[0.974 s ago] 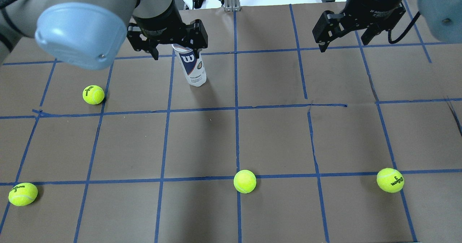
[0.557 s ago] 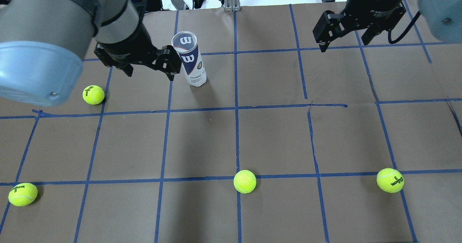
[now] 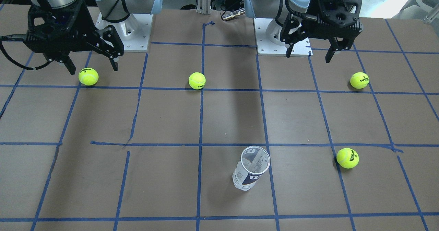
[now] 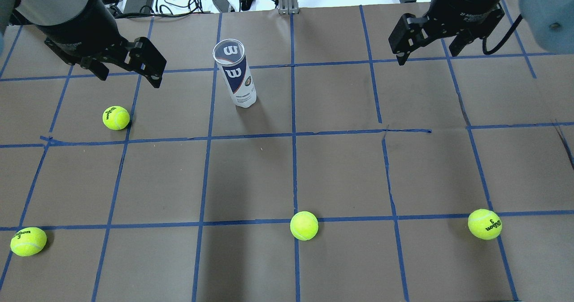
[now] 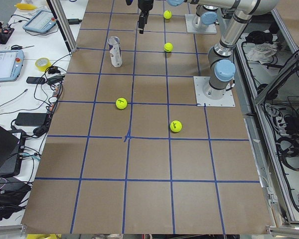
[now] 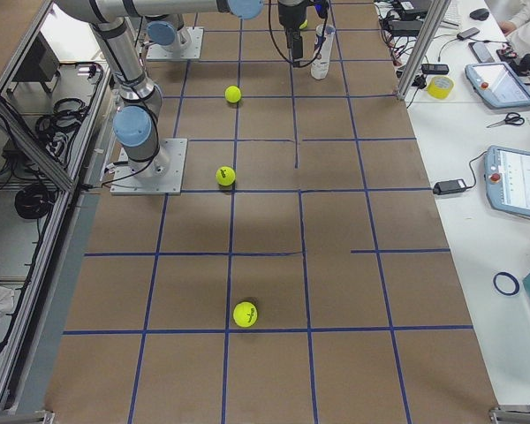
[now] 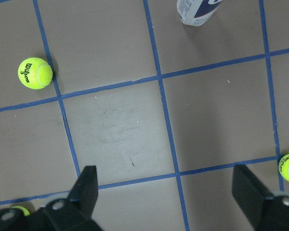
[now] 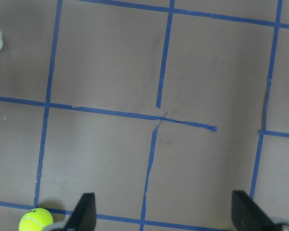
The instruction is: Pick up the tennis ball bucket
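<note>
Tennis ball can: the tennis ball can (image 4: pixel 235 75) stands upright on the table (image 4: pixel 341 172), its base on the brown paper inside one grid square. It is on the side far from the robot and a little left of the middle line in the overhead view. Nothing touches it. The label is white and navy with a W mark.

Left gripper: the left gripper (image 4: pixel 129 78) hangs above the table with its fingers spread wide and nothing between them. It is off to the can's left in the overhead view, clearly apart from it. Its wrist camera looks down on paper and tennis balls, with the can's base (image 7: pixel 197 10) at the top edge.

Right gripper: the right gripper (image 4: pixel 426 55) also hangs above the table with its fingers parted and empty. It is well apart from the can, over the right half of the table.

Tennis balls: four yellow-green tennis balls lie loose on the paper. One (image 4: pixel 116 117) lies left of the can and nearer the robot. The other three (image 4: pixel 28 241) (image 4: pixel 304 225) (image 4: pixel 484 224) are spread along the row nearest the robot.

Table cover: blue tape lines (image 4: pixel 293 172) split the brown paper into squares.
</note>
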`<state>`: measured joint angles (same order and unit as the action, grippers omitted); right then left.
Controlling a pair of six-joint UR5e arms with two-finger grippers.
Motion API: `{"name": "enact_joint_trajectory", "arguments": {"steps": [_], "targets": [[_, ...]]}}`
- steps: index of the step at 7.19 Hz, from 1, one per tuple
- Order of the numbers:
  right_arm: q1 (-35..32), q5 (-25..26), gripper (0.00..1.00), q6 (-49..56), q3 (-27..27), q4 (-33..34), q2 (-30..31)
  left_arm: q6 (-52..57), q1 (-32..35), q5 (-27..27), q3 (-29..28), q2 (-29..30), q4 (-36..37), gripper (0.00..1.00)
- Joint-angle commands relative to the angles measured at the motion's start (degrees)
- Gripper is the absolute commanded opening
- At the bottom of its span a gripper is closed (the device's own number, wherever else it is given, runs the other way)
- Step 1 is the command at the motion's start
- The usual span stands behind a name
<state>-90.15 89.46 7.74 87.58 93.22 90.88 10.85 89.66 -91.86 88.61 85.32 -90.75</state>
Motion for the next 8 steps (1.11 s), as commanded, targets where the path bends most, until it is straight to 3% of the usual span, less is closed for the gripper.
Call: {"name": "enact_joint_trajectory", "arguments": {"steps": [1, 3, 8], "targets": [[0.06, -0.08, 1.0, 0.0, 0.4, 0.03, 0.0, 0.75, -0.1, 1.41, 1.21, -0.24, -0.04, 1.0], [0.06, -0.25, 1.0, 0.0, 0.48, 0.03, 0.0, 0.06, -0.19, 4.4, 1.39, 0.02, 0.48, 1.0], [0.06, -0.34, 1.0, 0.44, 0.57, 0.03, 0.0, -5.66, -0.54, 4.41, 1.92, -1.38, 0.31, 1.0]]}}
